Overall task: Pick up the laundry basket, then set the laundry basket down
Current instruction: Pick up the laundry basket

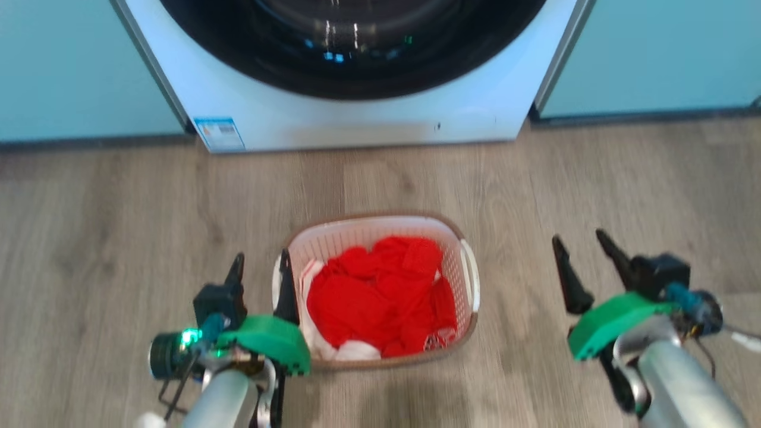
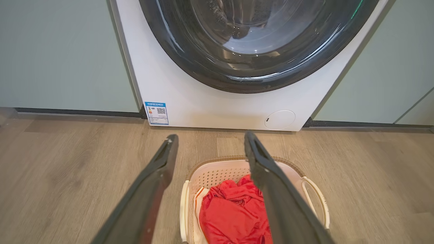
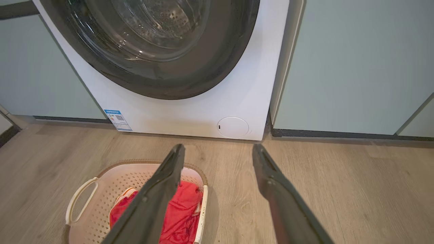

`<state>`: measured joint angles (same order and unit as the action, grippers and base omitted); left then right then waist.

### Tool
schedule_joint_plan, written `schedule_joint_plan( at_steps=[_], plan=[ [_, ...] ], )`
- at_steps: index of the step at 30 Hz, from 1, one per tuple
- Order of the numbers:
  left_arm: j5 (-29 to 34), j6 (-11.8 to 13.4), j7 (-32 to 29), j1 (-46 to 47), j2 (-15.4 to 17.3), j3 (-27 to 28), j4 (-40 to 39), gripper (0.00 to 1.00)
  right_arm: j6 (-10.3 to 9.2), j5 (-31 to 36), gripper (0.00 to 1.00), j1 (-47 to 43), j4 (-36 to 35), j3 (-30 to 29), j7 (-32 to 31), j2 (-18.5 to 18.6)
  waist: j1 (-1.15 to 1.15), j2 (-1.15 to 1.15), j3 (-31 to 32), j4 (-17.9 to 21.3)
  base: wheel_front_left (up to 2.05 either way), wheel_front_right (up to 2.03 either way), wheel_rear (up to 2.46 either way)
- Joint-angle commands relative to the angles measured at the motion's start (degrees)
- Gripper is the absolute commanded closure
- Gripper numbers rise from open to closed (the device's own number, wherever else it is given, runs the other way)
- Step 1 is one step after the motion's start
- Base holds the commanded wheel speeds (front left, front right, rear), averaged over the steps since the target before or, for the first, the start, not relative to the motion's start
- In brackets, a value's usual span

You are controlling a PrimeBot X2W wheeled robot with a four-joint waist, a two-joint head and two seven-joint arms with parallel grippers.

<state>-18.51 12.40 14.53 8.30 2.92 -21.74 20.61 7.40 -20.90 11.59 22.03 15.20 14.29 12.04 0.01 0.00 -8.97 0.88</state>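
The laundry basket [image 1: 458, 261] stands on the wooden floor before the washing machine: white perforated plastic, brown rim, a white handle on each side, red clothes [image 1: 380, 297] heaped inside. My left gripper [image 1: 261, 264] is open beside the basket's left handle, its inner finger over the left rim. In the left wrist view the basket [image 2: 217, 173] lies below and between the two spread fingers [image 2: 159, 169]. My right gripper [image 1: 582, 244] is open, well to the right of the basket, above bare floor. The right wrist view has the basket [image 3: 101, 183] at lower left, apart from that gripper [image 3: 218, 154].
A white front-loading washing machine [image 1: 357, 119] with a dark round door stands just behind the basket, between pale teal cabinet fronts [image 1: 654, 59]. Wooden floor [image 1: 119, 226] stretches open on both sides of the basket.
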Motion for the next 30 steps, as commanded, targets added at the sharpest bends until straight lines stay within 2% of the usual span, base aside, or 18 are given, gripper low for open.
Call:
schedule_joint_plan(
  at_steps=[1,6,15,23,30],
  plan=[
    [-0.6,0.5,0.5,3.5,0.0,1.5,-0.7,0.0,0.09,-1.1,0.0,2.9,-0.5,1.4,0.7,1.6,-0.01,0.0,-4.9,0.8,0.0,0.0,0.0],
    [-1.9,1.2,0.5,9.2,0.0,0.2,5.1,0.0,0.09,-4.9,0.0,9.1,4.5,4.5,0.7,3.1,-0.01,0.0,-11.9,1.4,0.0,0.0,0.0],
    [-5.0,0.7,0.5,20.8,0.0,0.0,17.5,0.0,0.09,-14.4,0.0,20.7,12.8,15.3,0.7,5.3,-0.01,0.0,-22.8,1.6,0.0,0.0,0.0],
    [-7.5,-0.9,0.5,28.8,0.0,-0.9,30.6,0.0,0.09,-24.9,0.0,28.9,19.1,25.4,0.5,5.4,-0.01,0.0,-28.6,1.3,0.0,0.0,0.0],
    [-11.1,-3.8,0.5,34.2,0.0,-5.5,39.9,0.0,0.09,-32.4,0.0,34.4,22.5,33.4,-1.0,5.7,-0.01,0.0,-32.0,0.2,0.0,0.0,0.0]
  ],
)
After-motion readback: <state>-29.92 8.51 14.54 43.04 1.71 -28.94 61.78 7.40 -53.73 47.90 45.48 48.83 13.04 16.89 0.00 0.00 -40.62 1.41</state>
